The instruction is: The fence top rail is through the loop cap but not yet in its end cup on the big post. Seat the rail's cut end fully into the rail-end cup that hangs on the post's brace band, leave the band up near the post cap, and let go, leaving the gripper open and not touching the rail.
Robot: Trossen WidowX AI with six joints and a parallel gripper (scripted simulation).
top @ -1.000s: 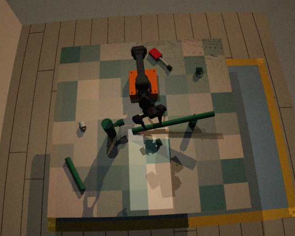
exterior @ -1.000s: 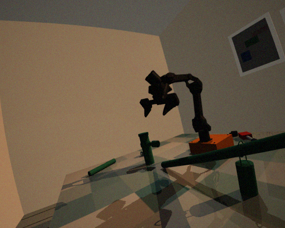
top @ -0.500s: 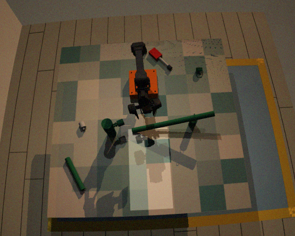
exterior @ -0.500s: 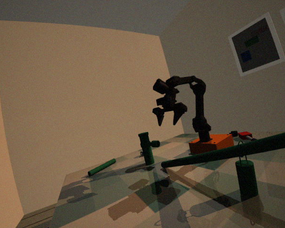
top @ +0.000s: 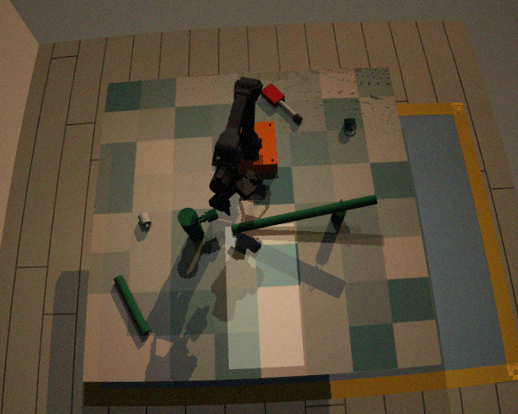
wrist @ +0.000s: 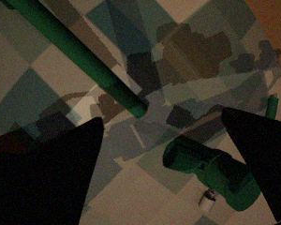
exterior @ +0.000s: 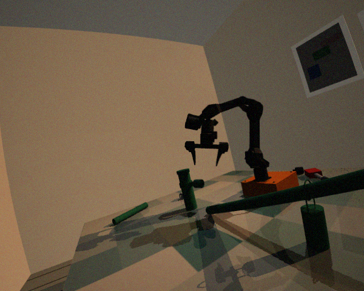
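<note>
The long green rail [top: 294, 216] [exterior: 254, 202] [wrist: 75, 52] passes through the wire loop [exterior: 306, 181] on the short green post [top: 338, 218] [exterior: 313, 225]. Its near end stands apart from the dark green end cup [top: 211, 215] [exterior: 198, 183] [wrist: 178, 154], with a visible gap, and looks lower than the cup in the exterior view. The cup sits on the band high on the big green post [top: 187, 217] [exterior: 188, 197] [wrist: 244, 197], a little below the cap, and sticks out toward the rail side. My gripper [exterior: 205, 165] [wrist: 163, 118] is open and empty, pointing down above post and rail, touching neither.
A short green tube [top: 131, 304] [exterior: 130, 213] lies beyond the post. A small white fitting [top: 144, 220] [wrist: 207, 201] is beside the post. The orange base [top: 268, 142] [exterior: 260, 188], a red-handled tool [top: 274, 94] and a small green looped cap [top: 349, 122] are on the arm's side.
</note>
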